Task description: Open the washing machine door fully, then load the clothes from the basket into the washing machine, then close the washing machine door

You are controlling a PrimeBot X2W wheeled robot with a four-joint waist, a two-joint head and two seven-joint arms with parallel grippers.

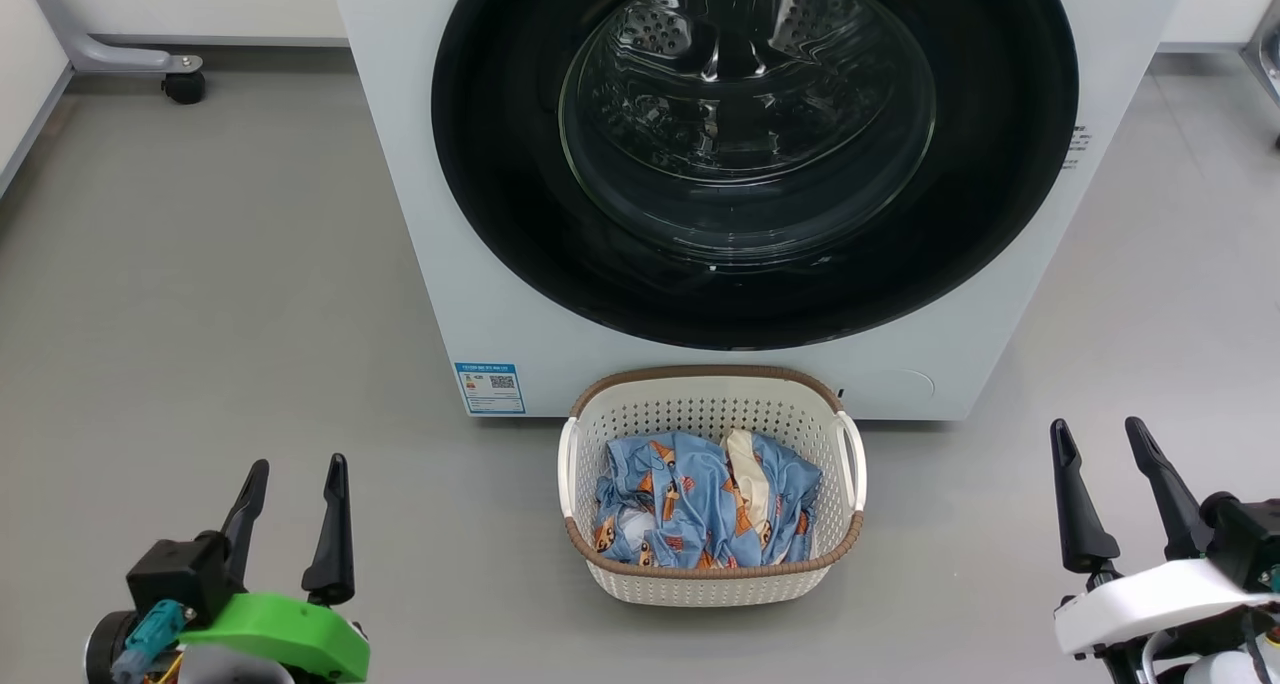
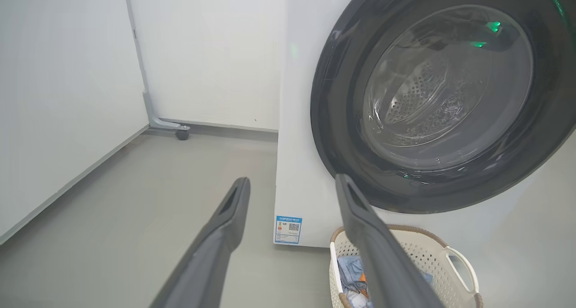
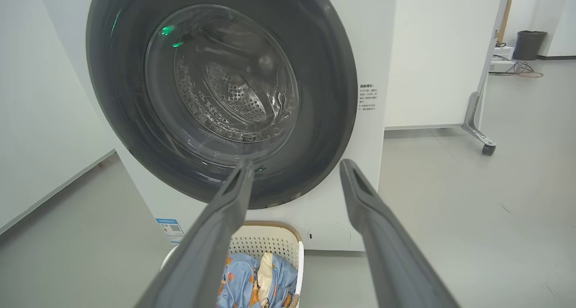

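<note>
A grey partition foot with a black caster (image 1: 184,86) rests on the grey floor (image 1: 220,264); a dark waste bin (image 3: 529,44) stands near tangled cables (image 3: 522,70)

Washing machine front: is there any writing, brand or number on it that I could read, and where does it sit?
On the blue sticker, low at the left corner of the washing machine front: a square code and fine print, too small to read.
In the dark print, on the white front just right of the door: several short lines, too blurred to read.
No other readable word, brand or number.
</note>
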